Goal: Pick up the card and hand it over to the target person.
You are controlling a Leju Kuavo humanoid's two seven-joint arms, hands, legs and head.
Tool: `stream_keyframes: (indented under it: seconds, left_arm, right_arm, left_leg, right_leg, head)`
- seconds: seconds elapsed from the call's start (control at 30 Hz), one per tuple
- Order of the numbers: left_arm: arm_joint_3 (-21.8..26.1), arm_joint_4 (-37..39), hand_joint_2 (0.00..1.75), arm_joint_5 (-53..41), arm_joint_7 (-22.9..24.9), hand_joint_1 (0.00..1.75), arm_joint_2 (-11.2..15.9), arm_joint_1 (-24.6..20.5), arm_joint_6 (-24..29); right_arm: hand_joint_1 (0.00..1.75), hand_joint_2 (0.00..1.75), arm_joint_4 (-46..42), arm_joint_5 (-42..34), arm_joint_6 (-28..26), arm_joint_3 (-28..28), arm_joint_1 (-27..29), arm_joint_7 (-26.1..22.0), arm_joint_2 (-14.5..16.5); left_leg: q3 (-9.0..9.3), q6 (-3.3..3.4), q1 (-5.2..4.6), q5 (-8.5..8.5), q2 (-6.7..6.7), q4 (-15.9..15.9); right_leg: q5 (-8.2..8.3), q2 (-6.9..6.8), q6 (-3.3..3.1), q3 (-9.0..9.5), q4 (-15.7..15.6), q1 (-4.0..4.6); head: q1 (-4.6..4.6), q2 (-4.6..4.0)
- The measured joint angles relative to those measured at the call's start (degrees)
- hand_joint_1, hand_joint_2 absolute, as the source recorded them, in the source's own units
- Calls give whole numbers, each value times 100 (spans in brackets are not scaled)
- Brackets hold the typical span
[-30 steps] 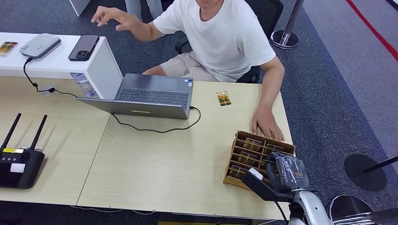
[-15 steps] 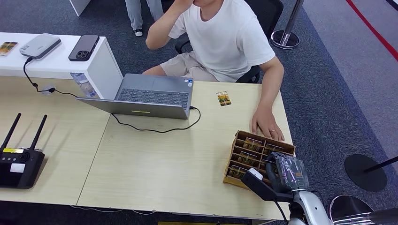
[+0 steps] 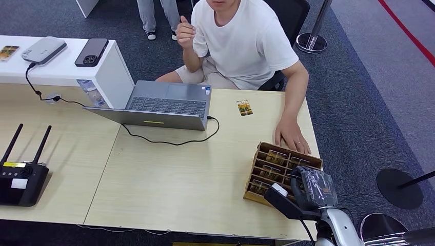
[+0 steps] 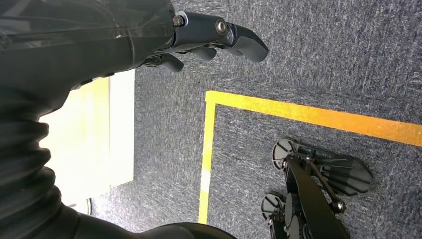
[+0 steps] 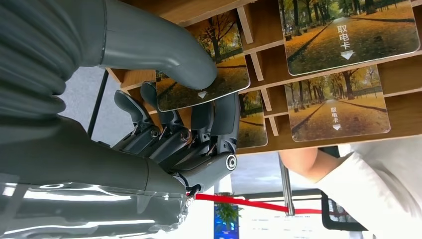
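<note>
My right hand (image 3: 313, 188) is at the wooden card rack (image 3: 258, 169), which stands on the near right part of the light wood surface (image 3: 169, 179). In the right wrist view my thumb (image 5: 164, 47) presses on the face of one card (image 5: 226, 82) and my dark fingers (image 5: 219, 122) are behind it, so my fingers are clamped on this card. The card is in its slot of the rack, at the rack's near side. It shows a picture of autumn trees with a small white arrow. Other cards (image 5: 343, 107) with the same picture sit in the slots beside it.

My left hand (image 4: 199, 42) hangs down above the grey carpet (image 4: 308, 64), near a yellow line on the floor (image 4: 298, 113). Its fingers are curled in and they hold nothing.

The person (image 3: 246, 36) in a white shirt sits at the far side of the surface. One hand of the person (image 3: 291, 137) lies flat on the surface, touching the far edge of the rack; the other hand is raised near the chin. One more card (image 3: 244, 107) lies flat on the surface, between the rack and the open laptop (image 3: 164, 105). A black cable (image 3: 169, 138) runs from the laptop. At the far left of the surface stands a black remote controller with two antennas.
</note>
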Motion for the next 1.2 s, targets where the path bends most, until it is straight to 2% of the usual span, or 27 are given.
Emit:
stream_keyframes:
  seconds: [0.2,0.5,0.67,0.77,1.03,1.2]
  left_arm:
    - [42,0,175,0,-36,0,-24,3,9]
    - [62,-7,175,-4,-27,0,-35,-7,30]
    - [-15,-15,175,-37,-32,0,-34,-27,38]
    - [-77,-20,175,-64,-12,0,-29,-41,37]
    - [-216,-23,175,-86,-24,0,-8,-60,28]
    - [-305,-29,175,-69,-52,0,-5,-65,13]
  right_arm:
    - [154,175,-488,-288,-818,-103,14,-563,31]
    - [154,175,-691,-380,-1079,-120,-322,-775,111]
    - [154,175,-687,-362,-1614,-100,-340,-1127,148]
    - [154,175,-473,23,-2121,-4,-324,-1311,181]
    - [154,175,519,1387,-3342,461,-347,-1326,150]
    - [154,175,952,1780,-3481,736,-706,-1197,-18]
  left_leg:
    - [-2,0,-1,-1,0,2]
    - [-2,0,-1,0,4,2]
    - [-1,0,0,3,1,-1]
    - [0,0,1,2,-2,-1]
    - [11,0,5,6,1,-10]
    - [11,0,6,7,15,-12]
  right_leg:
    - [-2,0,0,-2,3,-1]
    - [1,4,1,-4,4,-2]
    - [2,0,-1,-1,0,0]
    - [0,-2,-1,1,-1,1]
    - [7,1,-1,14,-14,6]
    - [13,14,-2,11,-17,7]
  head:
    - [0,0]
    - [0,0]
    - [0,0]
    - [0,0]
    - [0,0]
    - [0,0]
